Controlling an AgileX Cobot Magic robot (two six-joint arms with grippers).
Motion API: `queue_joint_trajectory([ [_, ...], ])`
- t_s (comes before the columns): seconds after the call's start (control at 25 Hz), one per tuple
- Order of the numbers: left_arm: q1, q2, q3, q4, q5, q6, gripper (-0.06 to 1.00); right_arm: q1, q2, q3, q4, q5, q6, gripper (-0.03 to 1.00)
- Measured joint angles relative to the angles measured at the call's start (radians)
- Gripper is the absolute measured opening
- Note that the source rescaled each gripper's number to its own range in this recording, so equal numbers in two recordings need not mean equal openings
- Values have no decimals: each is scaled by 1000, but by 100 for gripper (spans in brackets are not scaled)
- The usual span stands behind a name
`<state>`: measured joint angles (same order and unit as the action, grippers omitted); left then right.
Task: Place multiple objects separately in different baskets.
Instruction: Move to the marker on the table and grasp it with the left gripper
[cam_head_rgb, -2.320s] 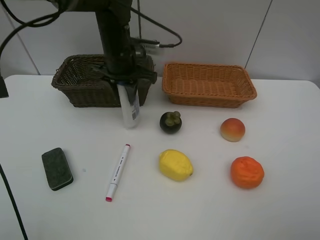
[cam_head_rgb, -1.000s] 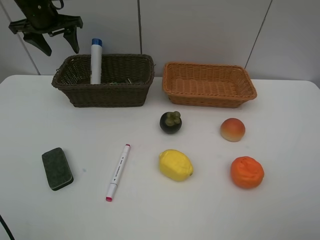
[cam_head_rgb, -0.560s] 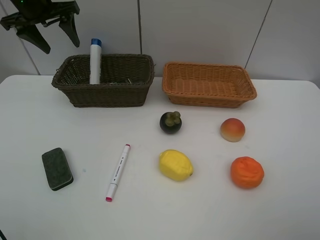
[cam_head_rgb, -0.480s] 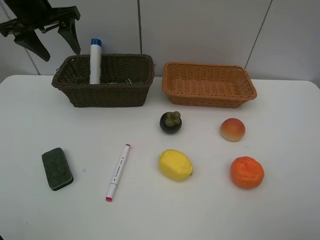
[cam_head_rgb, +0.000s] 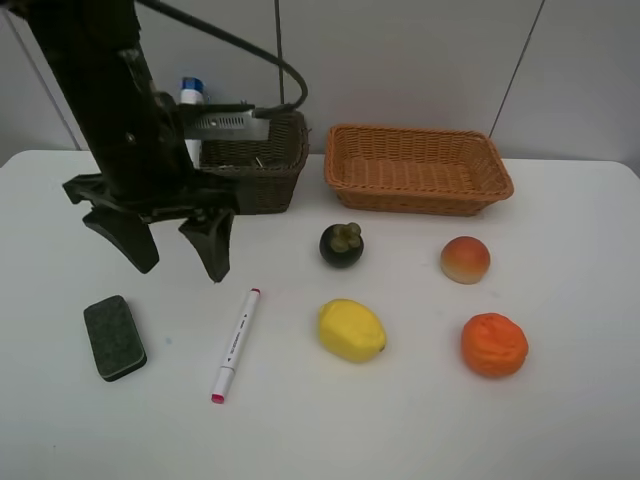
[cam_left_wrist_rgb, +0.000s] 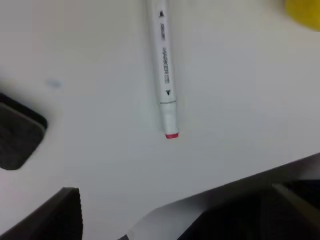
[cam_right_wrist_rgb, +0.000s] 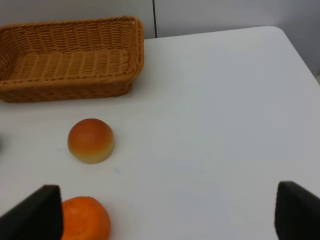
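Observation:
My left gripper (cam_head_rgb: 175, 255) is open and empty, well above the table between the dark eraser block (cam_head_rgb: 114, 337) and the white-pink marker (cam_head_rgb: 235, 345). The left wrist view shows the marker (cam_left_wrist_rgb: 165, 75), a corner of the eraser (cam_left_wrist_rgb: 17, 137) and the lemon's edge (cam_left_wrist_rgb: 305, 10). The white blue-capped tube (cam_head_rgb: 191, 92) stands in the dark brown basket (cam_head_rgb: 272, 160), mostly hidden behind my left arm. The mangosteen (cam_head_rgb: 342, 244), lemon (cam_head_rgb: 351, 330), orange (cam_head_rgb: 494, 344) and peach (cam_head_rgb: 465, 259) lie on the table. My right gripper (cam_right_wrist_rgb: 167, 215) is open, near the peach (cam_right_wrist_rgb: 90, 140) and orange (cam_right_wrist_rgb: 85, 221). The green pump bottle is not in view.
The light orange-tan basket (cam_head_rgb: 420, 170) stands at the back right with nothing showing in it, and it also shows in the right wrist view (cam_right_wrist_rgb: 70, 60). The white table (cam_head_rgb: 400, 420) runs to the front edge, and a wall stands close behind the baskets.
My left gripper let go of the tube, which now stands in the dark basket. It rose to the back left, then came down in front of the basket, between eraser and marker.

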<state>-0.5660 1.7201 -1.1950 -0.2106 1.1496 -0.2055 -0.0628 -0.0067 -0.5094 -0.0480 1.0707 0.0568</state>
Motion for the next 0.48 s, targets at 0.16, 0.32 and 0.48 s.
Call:
queue_joint_trajectory([
  [0.16, -83, 60, 72, 16, -151, -13, 86, 0, 0, 0, 0, 0, 0, 83],
  [0.32, -107, 158, 89, 29, -261, -16, 86, 0, 0, 0, 0, 0, 0, 83],
  [0.48, -108, 261, 89, 53, -362, -14, 86, 0, 0, 0, 0, 0, 0, 83],
])
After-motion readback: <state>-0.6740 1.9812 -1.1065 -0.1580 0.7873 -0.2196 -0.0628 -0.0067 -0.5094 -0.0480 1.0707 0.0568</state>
